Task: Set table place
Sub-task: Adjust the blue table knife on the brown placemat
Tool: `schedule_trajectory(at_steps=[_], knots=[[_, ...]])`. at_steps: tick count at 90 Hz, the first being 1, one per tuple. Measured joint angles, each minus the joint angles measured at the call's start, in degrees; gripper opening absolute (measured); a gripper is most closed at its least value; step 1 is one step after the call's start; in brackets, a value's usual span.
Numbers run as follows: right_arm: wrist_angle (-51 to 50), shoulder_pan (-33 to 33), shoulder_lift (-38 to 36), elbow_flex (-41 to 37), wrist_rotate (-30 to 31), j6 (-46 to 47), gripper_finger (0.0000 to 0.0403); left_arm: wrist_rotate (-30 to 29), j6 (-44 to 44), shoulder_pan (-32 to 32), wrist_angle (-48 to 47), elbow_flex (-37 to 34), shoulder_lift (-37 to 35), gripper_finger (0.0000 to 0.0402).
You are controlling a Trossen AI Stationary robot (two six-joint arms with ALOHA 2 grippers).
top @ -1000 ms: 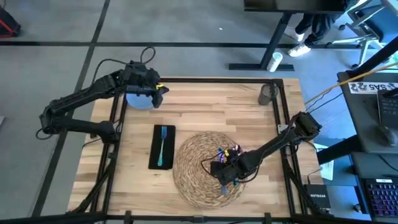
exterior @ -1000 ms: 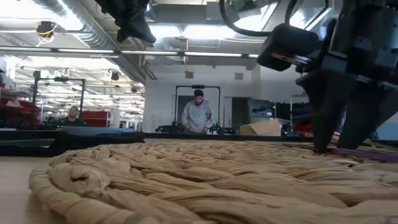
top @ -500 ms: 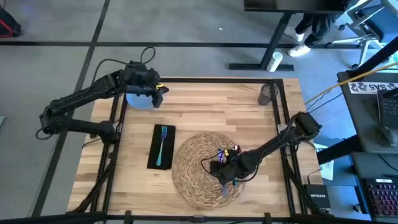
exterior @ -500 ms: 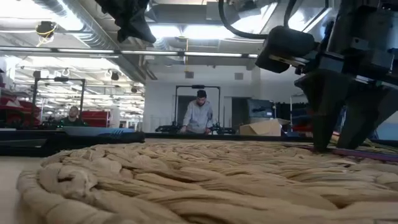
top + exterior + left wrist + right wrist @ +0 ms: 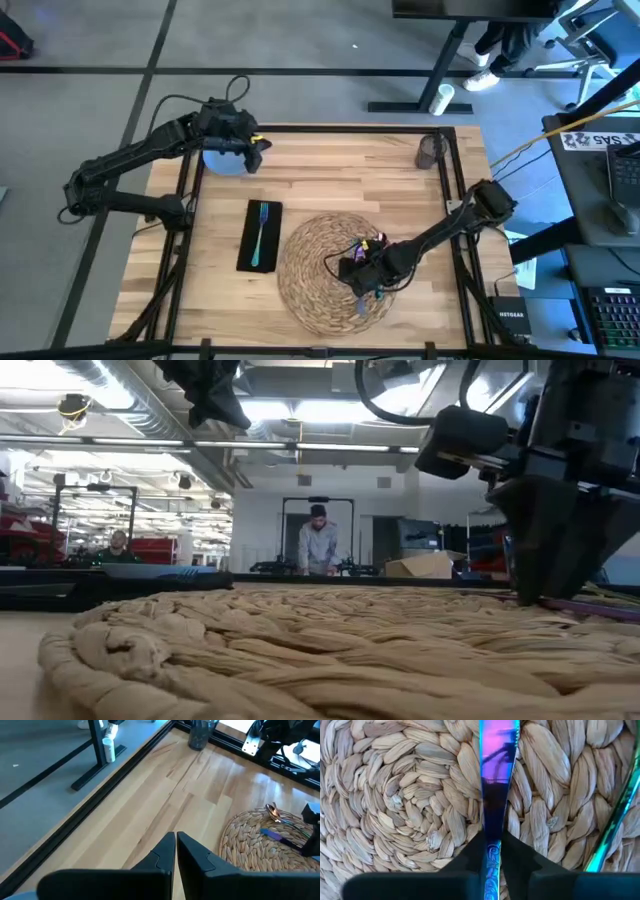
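Right gripper [image 5: 358,272] low on straw placemat [image 5: 310,280], fingers [image 5: 470,862] pinching iridescent cutlery handle [image 5: 495,795]. Left gripper [image 5: 176,851] narrow, nearly closed, empty, over pale blue plate [image 5: 218,162].

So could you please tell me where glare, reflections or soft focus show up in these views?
Right wrist view: the cutlery handle mirrors purple-blue light. Low view: bright ceiling lights wash out the background, and the nearest placemat weave is soft. Left wrist view: the table shows pale sheen.

Iridescent purple-blue cutlery [image 5: 495,780] on tan woven placemat [image 5: 395,795].
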Motion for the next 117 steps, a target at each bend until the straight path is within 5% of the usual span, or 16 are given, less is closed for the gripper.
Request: schedule_trajectory(at_steps=[25, 117], knots=[[-13.5, -0.7, 0.2, 5.8, -2.9, -4.3, 0.0028, 0.0, 0.0, 0.0, 0.1, 0.0, 0.0, 0.0], [-18.2, -1.1, 0.0, 5.0, -1.9, -6.4, 0.0028, 0.0, -0.8, 0.0, 0.4, 0.0, 0.0, 0.0]])
